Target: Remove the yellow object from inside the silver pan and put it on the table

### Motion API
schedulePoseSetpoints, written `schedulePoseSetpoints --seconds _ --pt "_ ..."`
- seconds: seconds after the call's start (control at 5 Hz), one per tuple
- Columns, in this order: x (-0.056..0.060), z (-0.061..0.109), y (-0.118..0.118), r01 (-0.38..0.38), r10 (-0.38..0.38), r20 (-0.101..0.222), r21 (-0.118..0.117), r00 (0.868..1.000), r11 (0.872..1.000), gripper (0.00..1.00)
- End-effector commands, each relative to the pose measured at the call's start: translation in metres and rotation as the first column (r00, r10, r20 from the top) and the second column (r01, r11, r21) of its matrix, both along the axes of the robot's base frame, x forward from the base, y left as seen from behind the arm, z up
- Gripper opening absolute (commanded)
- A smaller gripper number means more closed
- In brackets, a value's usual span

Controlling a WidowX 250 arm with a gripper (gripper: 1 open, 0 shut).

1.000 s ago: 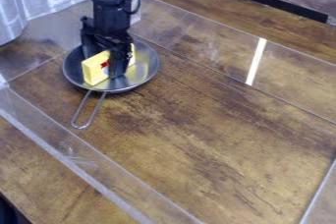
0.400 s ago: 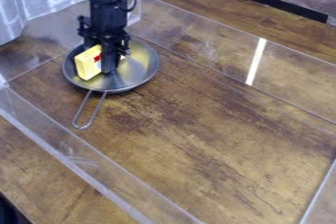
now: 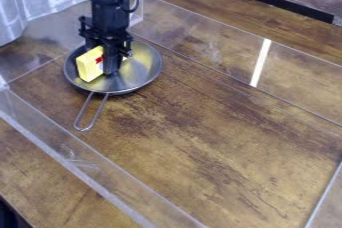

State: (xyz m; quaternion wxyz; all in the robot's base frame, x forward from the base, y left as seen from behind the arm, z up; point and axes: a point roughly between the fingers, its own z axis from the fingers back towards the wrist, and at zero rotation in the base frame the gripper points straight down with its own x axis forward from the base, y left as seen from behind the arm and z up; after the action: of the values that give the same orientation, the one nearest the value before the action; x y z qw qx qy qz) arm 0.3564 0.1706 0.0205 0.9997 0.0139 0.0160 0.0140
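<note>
Yellow block (image 3: 90, 64), in silver pan (image 3: 139, 80): directly beneath gripper (image 3: 103, 56), long axis slanting across pan, jaws closed around block.

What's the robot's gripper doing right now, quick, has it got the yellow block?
Gripper: closed on the yellow block, in the silver pan.

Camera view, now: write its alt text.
A black end effector grips a small yellow block with red marks in a round silver pan; the pan's wire-loop handle extends over the brown wooden table.
</note>
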Motion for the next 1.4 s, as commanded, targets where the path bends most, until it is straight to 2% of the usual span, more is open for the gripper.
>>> schedulePoseSetpoints --seconds 0.0,0.2,0.4,0.6,0.8,1.0,1.2 --pt "-0.002 -0.001 -0.005 0.013 -0.013 -0.012 0.002 1.000 1.000 1.00" --pt "-0.003 -0.002 -0.007 0.012 -0.012 -0.018 -0.004 1.000 1.000 0.00" --pt "-0.004 -0.003 -0.008 0.008 -0.008 -0.019 -0.012 1.000 1.000 0.00" --pt "-0.006 -0.004 -0.010 0.012 -0.012 -0.029 -0.016 1.000 1.000 1.00" --pt "-0.007 -0.004 -0.012 0.010 -0.011 -0.032 -0.023 0.999 1.000 0.00" --pt "-0.008 -0.004 -0.013 0.006 -0.007 -0.034 -0.030 0.999 1.000 0.00" --pt "-0.009 -0.005 -0.015 0.009 -0.011 -0.044 -0.034 0.999 0.999 1.00"
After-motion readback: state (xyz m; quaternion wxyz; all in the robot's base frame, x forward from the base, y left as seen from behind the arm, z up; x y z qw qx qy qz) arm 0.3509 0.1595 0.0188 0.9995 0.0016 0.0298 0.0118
